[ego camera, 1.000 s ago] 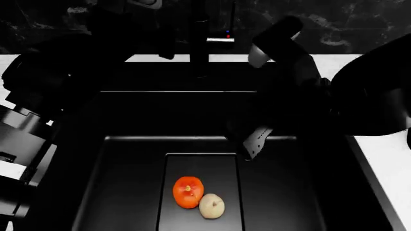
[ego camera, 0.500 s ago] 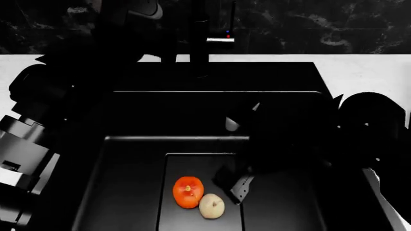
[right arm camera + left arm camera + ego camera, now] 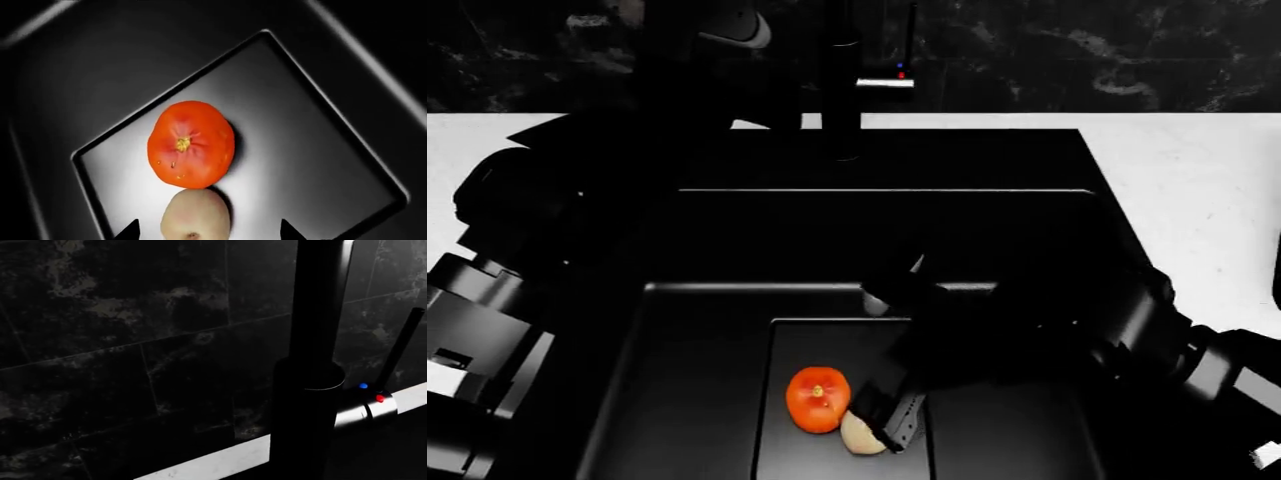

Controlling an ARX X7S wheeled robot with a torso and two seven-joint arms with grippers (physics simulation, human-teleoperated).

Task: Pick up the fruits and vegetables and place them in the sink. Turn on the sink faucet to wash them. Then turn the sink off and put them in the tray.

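An orange-red tomato (image 3: pixel 817 399) and a pale cream apple (image 3: pixel 858 434) lie touching on the recessed bottom panel of the black sink (image 3: pixel 694 330). Both show in the right wrist view, tomato (image 3: pixel 191 144) and apple (image 3: pixel 195 215). My right gripper (image 3: pixel 888 420) hangs low in the basin over the apple, open, with a fingertip (image 3: pixel 128 231) on each side of it and clear gaps between. The black faucet (image 3: pixel 842 80) stands at the sink's back; its lever (image 3: pixel 399 347) with red and blue dots shows in the left wrist view. My left gripper is at the back, left of the faucet. The tray is out of view.
White counter (image 3: pixel 1188 190) borders the sink at the right and back. A dark marble wall (image 3: pixel 133 340) rises behind the faucet. My left arm (image 3: pixel 507 260) fills the left side of the head view beside the basin.
My right arm has swung down from near the faucet into the basin, and its gripper has come over the apple. The fruits have not moved.
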